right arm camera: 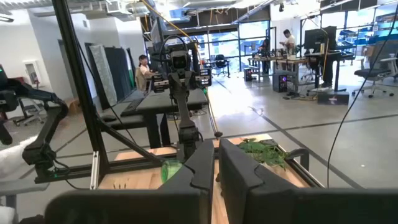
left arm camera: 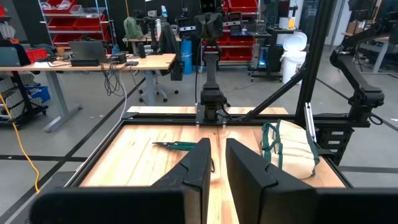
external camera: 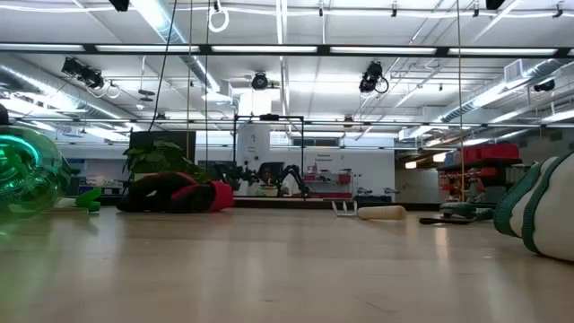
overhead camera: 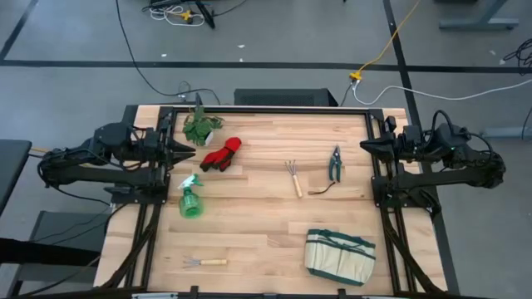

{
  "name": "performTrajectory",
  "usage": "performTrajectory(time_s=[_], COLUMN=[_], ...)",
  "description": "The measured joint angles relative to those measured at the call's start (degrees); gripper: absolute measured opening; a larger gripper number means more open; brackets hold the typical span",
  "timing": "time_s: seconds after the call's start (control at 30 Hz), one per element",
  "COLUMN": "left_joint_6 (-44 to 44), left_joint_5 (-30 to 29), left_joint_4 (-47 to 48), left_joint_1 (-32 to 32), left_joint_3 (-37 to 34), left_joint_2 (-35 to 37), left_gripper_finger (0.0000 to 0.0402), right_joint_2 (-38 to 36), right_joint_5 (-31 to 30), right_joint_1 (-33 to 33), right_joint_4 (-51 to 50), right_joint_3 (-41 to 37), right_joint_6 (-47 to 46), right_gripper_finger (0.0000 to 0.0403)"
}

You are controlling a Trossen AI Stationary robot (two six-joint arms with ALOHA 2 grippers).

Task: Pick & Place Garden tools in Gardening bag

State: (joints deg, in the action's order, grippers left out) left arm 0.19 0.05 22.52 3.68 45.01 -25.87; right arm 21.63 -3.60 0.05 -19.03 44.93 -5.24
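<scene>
— Two grippers, both idle?

— Looks so. Left gripper [overhead camera: 184,154] at the left edge of the table [overhead camera: 258,224], upper left of the high view, tip just beside the red gloves [overhead camera: 223,154]. Fingers slightly apart, holding nothing. Right gripper [overhead camera: 366,147] at the right edge, upper right of that view, pinched closed and empty, aimed across toward the pruning shears [overhead camera: 335,164] but apart from them.

— And the rest of the tools?

— All lying out on the wood. Gloves left of centre in the upper part, just below the leafy plant bunch [overhead camera: 202,126]. Green spray bottle [overhead camera: 192,199] on its side below the gloves, nozzle end up toward the left gripper. One hand fork [overhead camera: 294,178] near the middle of the frame, tines toward the top. Second hand fork [overhead camera: 204,262] at lower left, close to the near edge, tines pointing left. Shears just right of the middle fork, not touching it.

— Where's the gardening bag [overhead camera: 339,256]?

— Lower right of the high view, resting on the table, well apart from every tool. Fills the far right edge of the low view, beige with green trim.

— Anything inside?

— Cannot tell from these views.
</scene>
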Motion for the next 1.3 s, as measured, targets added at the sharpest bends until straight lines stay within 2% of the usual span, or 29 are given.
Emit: performTrajectory(time_s=[0.97, 1.1, 1.3], left_joint_6=[0.33, 0.33, 0.35], left_joint_5=[-0.02, -0.02, -0.02], left_joint_4=[-0.84, -2.85, -4.79], left_joint_1=[0.00, 0.00, 0.00], left_joint_3=[0.00, -0.02, -0.02], left_joint_2=[0.00, 0.00, 0.00], left_gripper_finger=[0.0058, 0.0058, 0.0058], right_joint_2=[0.00, 0.07, 0.07], right_joint_5=[-0.06, -0.22, -0.12], right_joint_1=[-0.01, -0.02, 0.02], right_joint_4=[0.11, 1.84, 8.39], right_joint_3=[0.00, 0.00, 0.00], right_joint_6=[0.74, 3.17, 1.27], right_gripper_finger=[0.0027, 0.0027, 0.0027])
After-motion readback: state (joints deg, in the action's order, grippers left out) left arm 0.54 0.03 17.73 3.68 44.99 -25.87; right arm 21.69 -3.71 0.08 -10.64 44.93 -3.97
